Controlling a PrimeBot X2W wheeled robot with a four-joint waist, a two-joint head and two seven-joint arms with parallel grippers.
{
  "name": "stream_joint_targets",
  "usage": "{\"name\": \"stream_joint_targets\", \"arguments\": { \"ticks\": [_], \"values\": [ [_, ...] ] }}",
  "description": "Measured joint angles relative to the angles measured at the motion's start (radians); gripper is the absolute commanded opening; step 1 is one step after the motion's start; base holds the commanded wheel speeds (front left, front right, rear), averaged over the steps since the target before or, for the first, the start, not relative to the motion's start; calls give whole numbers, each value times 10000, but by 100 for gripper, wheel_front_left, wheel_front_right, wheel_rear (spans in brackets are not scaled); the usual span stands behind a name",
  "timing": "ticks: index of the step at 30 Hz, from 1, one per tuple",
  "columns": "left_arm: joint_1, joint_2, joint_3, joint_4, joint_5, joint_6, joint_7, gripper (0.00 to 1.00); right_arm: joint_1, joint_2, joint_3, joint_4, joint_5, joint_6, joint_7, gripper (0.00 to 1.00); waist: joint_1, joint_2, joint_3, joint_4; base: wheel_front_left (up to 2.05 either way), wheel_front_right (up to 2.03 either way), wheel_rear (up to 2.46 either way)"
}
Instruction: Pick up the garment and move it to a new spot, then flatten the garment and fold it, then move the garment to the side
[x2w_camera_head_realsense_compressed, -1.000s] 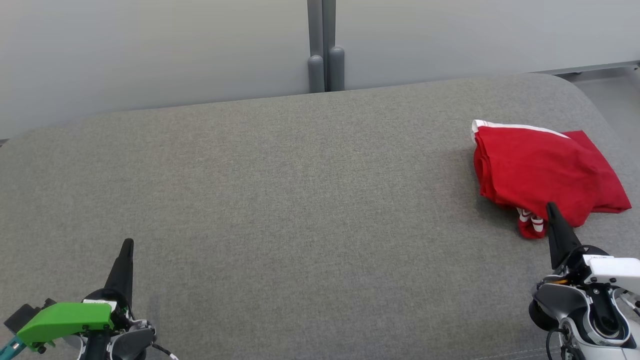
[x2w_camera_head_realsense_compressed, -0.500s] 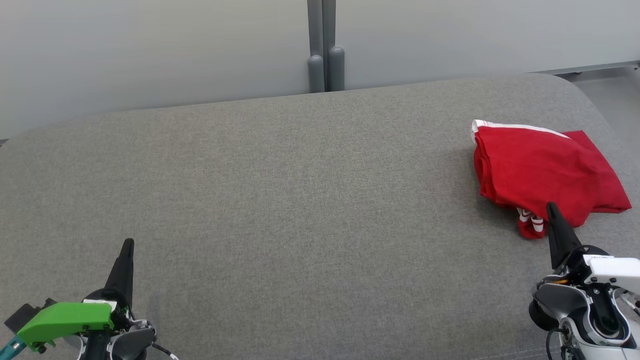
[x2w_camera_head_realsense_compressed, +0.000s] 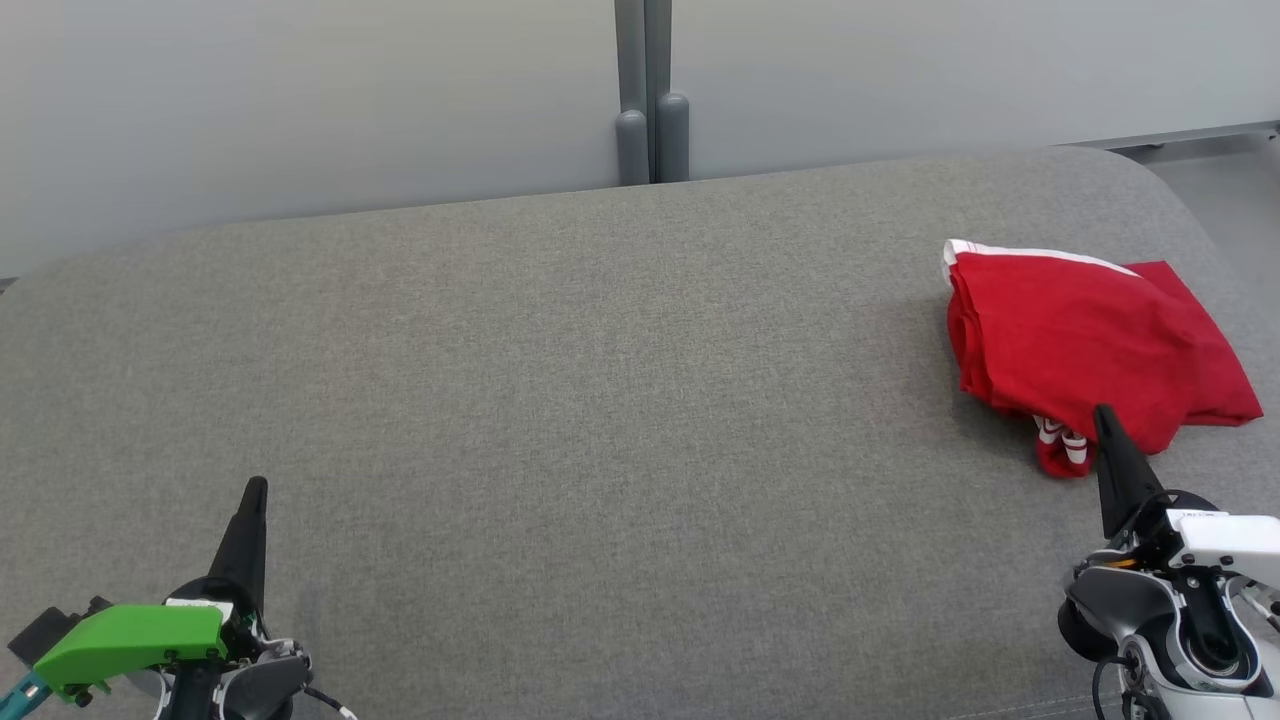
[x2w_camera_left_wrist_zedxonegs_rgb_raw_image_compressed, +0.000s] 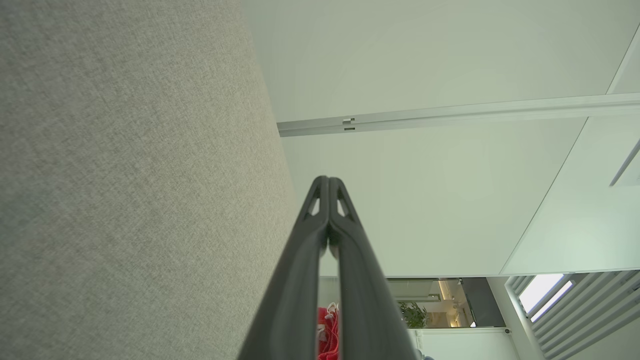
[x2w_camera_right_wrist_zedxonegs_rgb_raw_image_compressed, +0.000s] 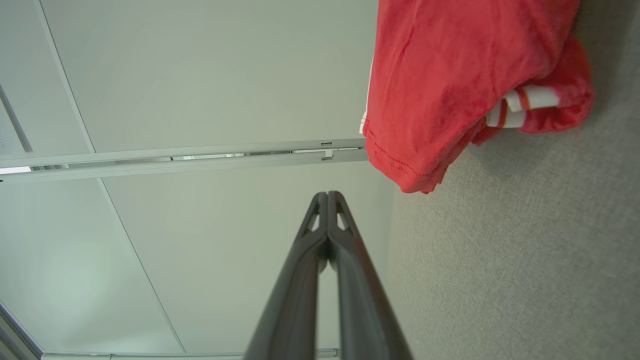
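The garment (x2w_camera_head_realsense_compressed: 1090, 340), bunched at 3 o'clock on the cushion (x2w_camera_head_realsense_compressed: 600, 400), looks soft and light, best pinched at its 6 o'clock edge; left gripper (x2w_camera_head_realsense_compressed: 257, 485) and right gripper (x2w_camera_head_realsense_compressed: 1102, 412) are closed, empty

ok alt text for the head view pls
A bunched red garment with white trim lies at the far right of a wide grey fabric surface. The right end effector, shut, points at its near edge from the lower right. The left end effector, also shut, sits at the lower left, far from it.
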Motion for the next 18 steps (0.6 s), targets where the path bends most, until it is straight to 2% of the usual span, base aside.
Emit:
{"name": "stream_joint_targets", "arguments": {
  "ticks": [18],
  "values": [
    [0, -4, 13, -13, 0, 0, 0, 0, 0, 4, -12, -4, 0, 0, 10, 0, 0, 0, 1, 0, 0, 0, 0]
  ]
}}
